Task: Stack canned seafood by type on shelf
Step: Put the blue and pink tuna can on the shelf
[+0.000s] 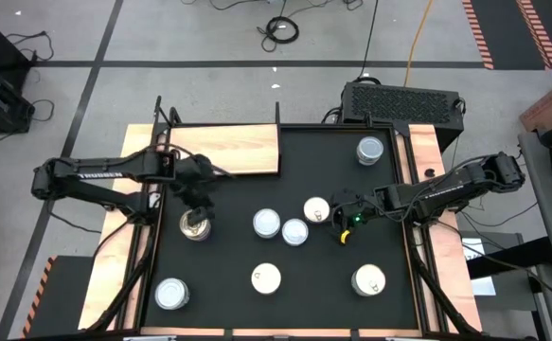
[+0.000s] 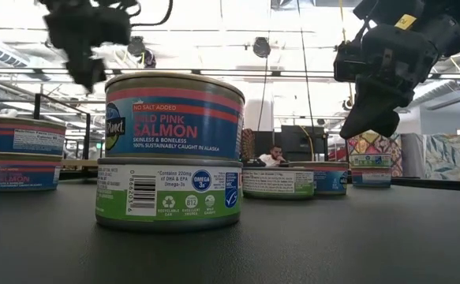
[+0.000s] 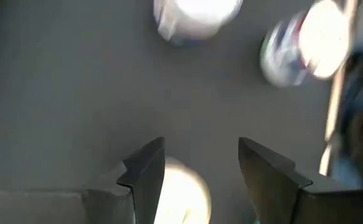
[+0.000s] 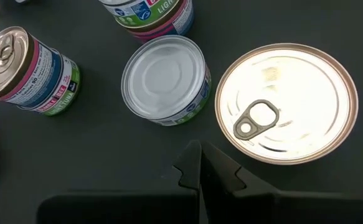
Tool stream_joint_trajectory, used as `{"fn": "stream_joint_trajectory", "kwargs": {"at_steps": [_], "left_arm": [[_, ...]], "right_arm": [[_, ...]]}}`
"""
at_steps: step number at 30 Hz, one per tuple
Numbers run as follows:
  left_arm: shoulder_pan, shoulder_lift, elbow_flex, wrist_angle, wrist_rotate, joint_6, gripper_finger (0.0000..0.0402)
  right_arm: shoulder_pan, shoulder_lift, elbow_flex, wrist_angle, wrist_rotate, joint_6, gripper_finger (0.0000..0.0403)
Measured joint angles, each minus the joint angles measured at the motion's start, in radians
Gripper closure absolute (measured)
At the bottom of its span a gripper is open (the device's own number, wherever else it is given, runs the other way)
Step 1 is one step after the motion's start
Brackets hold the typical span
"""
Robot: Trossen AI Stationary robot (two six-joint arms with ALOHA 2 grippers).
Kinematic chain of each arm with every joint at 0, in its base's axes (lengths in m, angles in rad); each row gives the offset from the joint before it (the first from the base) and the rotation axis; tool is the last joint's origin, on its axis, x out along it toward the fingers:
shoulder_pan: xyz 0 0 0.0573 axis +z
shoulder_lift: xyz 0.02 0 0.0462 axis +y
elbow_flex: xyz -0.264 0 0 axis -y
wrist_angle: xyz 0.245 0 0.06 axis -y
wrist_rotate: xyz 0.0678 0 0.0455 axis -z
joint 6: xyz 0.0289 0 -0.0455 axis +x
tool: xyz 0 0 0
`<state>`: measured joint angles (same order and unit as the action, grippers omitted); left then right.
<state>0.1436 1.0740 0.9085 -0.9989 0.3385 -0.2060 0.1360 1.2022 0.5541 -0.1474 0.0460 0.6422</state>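
My left end effector (image 1: 196,203) hung just above the two-tin stack (image 1: 195,225) near the desk's left edge, its fingers (image 3: 145,177) spread with a clear gap and nothing between them; in my left wrist view the pale top of that stack glowed below the gap. In the low view the stack (image 2: 172,150) stood upright, a blue pink-salmon tin sitting squarely on another. My right end effector (image 1: 347,225) hovered over the middle of the black desk (image 1: 228,199), fingers (image 4: 197,171) pressed together and empty, just beside a gold pull-tab tin (image 4: 286,102) and near a pale-topped tin (image 4: 164,79). Other tins sat apart on the desk: two pale-topped ones touching in the centre (image 1: 280,226), one toward the front (image 1: 266,278), one at front left (image 1: 171,294), one at front right (image 1: 368,279) and one at the far right corner (image 1: 370,150). The wooden shelf (image 1: 233,150) lay flat at the far left of the desk, bare of tins.
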Motion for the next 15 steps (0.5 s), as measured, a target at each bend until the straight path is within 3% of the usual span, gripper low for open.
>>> {"fn": "stream_joint_trajectory", "kwargs": {"at_steps": [4,8,15], "left_arm": [[0.000,0.000,0.000,-0.167,-0.050,0.110,0.0199],[0.009,-0.006,0.000,-0.170,-0.118,0.162,0.0199],[0.045,-0.006,-0.062,-0.126,-0.113,0.196,0.0199]], "right_arm": [[0.000,0.000,0.000,0.002,0.000,0.000,0.0403],[0.000,0.000,0.000,0.002,0.000,0.004,0.0403],[0.001,0.000,0.000,0.002,0.000,0.003,0.0403]]}}
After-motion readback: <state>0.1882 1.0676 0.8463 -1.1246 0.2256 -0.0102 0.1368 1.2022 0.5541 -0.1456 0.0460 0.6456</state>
